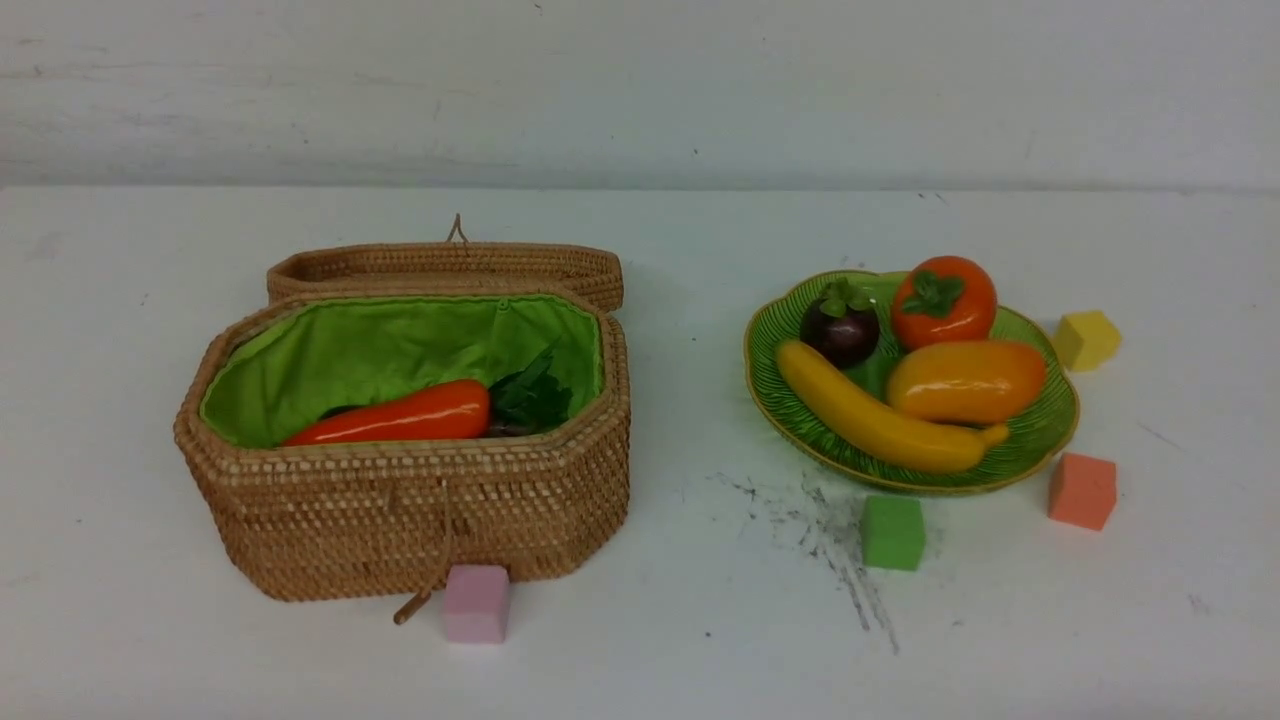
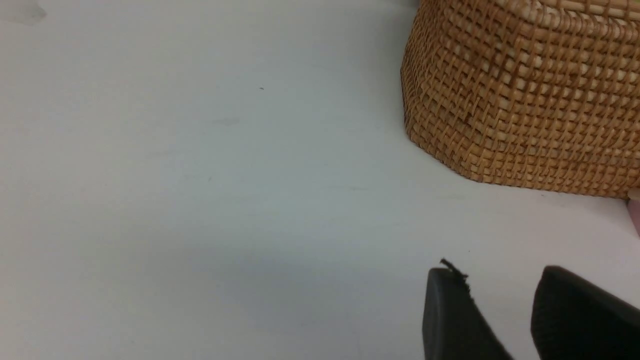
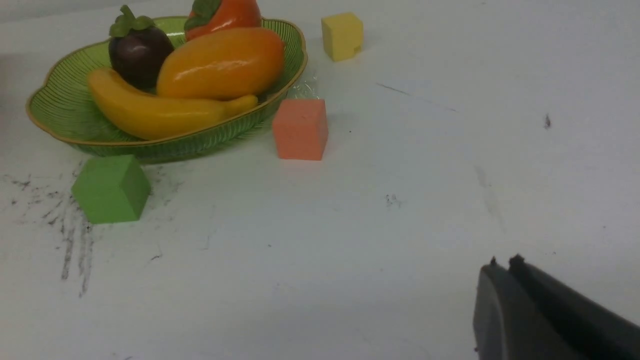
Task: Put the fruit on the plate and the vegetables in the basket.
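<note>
Four glossy toy fruits fill the shallow green ribbed glass plate [image 1: 790,400] at 3 o'clock in my front view: yellow banana [image 1: 880,420], dark purple mangosteen [image 1: 842,330], orange-yellow mango [image 1: 965,382] and round orange persimmon [image 1: 944,300]. At 9 o'clock the octagonal brown wicker basket [image 1: 400,510] stands with its lid back, a long red-orange vegetable [image 1: 395,418] lying on the green lining; I cannot make out other vegetables. Pink [image 1: 476,602], green [image 1: 892,532], orange [image 1: 1082,490] and yellow [image 1: 1086,340] foam cubes lie loose on the table. I judge sorting done, so both arms sit withdrawn.

My left wrist camera shows the left gripper [image 2: 500,285] with jaws parted and empty, near the basket's wall.

My right wrist camera shows the right gripper [image 3: 502,262] pressed closed on nothing, well apart from the plate.

No writing is readable.
</note>
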`<state>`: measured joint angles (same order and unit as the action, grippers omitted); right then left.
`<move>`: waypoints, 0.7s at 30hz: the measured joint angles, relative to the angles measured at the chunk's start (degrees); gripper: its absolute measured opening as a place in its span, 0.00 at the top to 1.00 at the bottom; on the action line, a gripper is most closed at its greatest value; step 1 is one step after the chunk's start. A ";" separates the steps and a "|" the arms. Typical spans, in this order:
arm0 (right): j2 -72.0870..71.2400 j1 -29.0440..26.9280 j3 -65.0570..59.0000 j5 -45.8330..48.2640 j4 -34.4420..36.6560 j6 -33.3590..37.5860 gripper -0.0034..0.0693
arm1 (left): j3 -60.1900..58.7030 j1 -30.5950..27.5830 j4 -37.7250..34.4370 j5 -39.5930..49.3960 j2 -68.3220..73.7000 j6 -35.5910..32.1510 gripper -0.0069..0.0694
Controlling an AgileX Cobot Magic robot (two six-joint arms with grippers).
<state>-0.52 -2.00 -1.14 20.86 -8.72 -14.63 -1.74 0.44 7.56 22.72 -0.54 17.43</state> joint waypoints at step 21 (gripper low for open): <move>0.00 0.00 0.00 0.06 0.17 -0.17 0.91 | 0.00 0.00 0.00 0.00 0.00 0.00 0.60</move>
<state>-0.52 -2.00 -1.14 20.92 -8.54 -14.81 -1.74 0.44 7.56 22.72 -0.54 17.43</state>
